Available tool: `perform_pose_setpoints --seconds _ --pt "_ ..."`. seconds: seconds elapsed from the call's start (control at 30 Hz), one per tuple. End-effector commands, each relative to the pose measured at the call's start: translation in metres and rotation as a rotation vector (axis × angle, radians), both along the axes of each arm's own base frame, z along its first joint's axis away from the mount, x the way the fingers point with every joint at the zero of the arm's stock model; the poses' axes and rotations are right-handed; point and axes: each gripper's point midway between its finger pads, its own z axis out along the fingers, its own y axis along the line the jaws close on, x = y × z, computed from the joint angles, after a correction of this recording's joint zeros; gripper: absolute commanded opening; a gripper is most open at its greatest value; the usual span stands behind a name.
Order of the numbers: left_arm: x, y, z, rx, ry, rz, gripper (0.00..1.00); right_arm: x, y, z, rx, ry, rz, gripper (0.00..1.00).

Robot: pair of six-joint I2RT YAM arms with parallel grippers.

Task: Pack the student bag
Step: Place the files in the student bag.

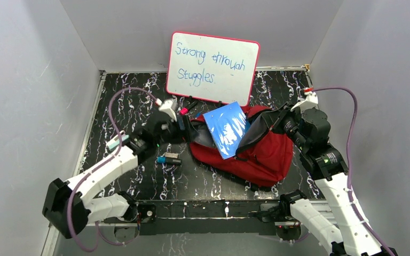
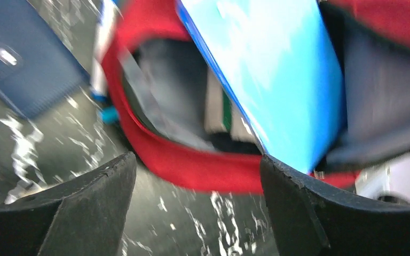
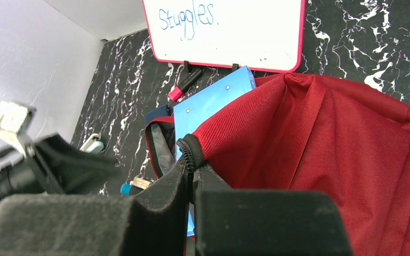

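Viewing from the near edge, I find the right hand (image 3: 192, 165) clenched on the zipper rim of the student bag (image 1: 269, 154), which lies on the bench (image 1: 213, 181) at centre-right, its mouth agape toward the left. My left hand (image 2: 196, 160) stands released, fingers spread just before that mouth. A blue folder (image 1: 226, 128) juts from it; beyond leans a whiteboard (image 1: 212, 66).

Left hand (image 2: 196, 184) stood wide and empty at the student bag's (image 2: 181, 165) open mouth; a blue folder (image 2: 277, 80) stuck out, tilted.
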Motion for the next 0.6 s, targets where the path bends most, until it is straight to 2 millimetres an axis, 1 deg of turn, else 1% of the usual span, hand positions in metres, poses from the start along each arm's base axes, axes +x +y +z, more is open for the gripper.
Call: perform_pose_setpoints --seconds 0.0,0.07,0.13,0.2,0.3,0.43,0.47,0.57 --pt "0.054 0.013 0.039 -0.028 -0.089 -0.098 0.82 0.0 -0.005 0.023 0.018 -0.084 -0.021 0.02" --pt "0.071 -0.003 0.053 -0.046 -0.14 -0.212 0.82 0.0 -0.005 0.022 0.016 -0.083 -0.019 0.02" --pt "0.079 -0.026 0.064 -0.074 -0.168 -0.363 0.82 -0.001 -0.004 0.021 0.013 -0.079 -0.016 0.02" --pt "0.084 -0.045 0.065 -0.091 -0.155 -0.505 0.82 -0.001 -0.003 0.02 0.012 -0.072 -0.008 0.02" --pt "0.103 -0.058 0.056 -0.057 -0.152 -0.612 0.81 -0.002 0.001 0.02 0.019 -0.067 0.015 0.02" --pt "0.133 -0.062 0.032 0.006 -0.135 -0.644 0.81 -0.001 0.002 0.016 0.033 -0.057 0.013 0.02" --pt "0.139 -0.063 0.032 0.007 -0.143 -0.654 0.81 -0.003 0.006 0.016 0.04 -0.055 0.033 0.02" --pt "0.154 -0.068 0.015 0.014 -0.142 -0.685 0.82 -0.003 0.008 0.014 0.045 -0.048 0.045 0.02"
